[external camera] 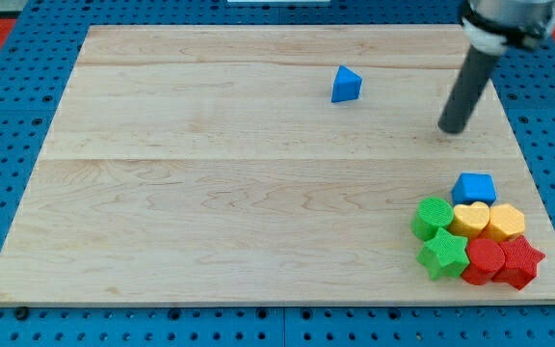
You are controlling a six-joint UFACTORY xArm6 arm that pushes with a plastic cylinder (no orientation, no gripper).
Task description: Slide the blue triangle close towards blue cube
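Red star (pixel 520 261) lies nearest; blue triangle (pixel 346 85) sits left of my tip (pixel 450 128), untouched.

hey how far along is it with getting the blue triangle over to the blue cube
Nothing looks done yet: the blue triangle sits alone near the view's top, well apart from the blue cube at the top of the cluster at the view's lower right. In hand: my tip rests between them, right of the triangle, touching neither. Left: get behind the triangle and push it down-right to the cube.
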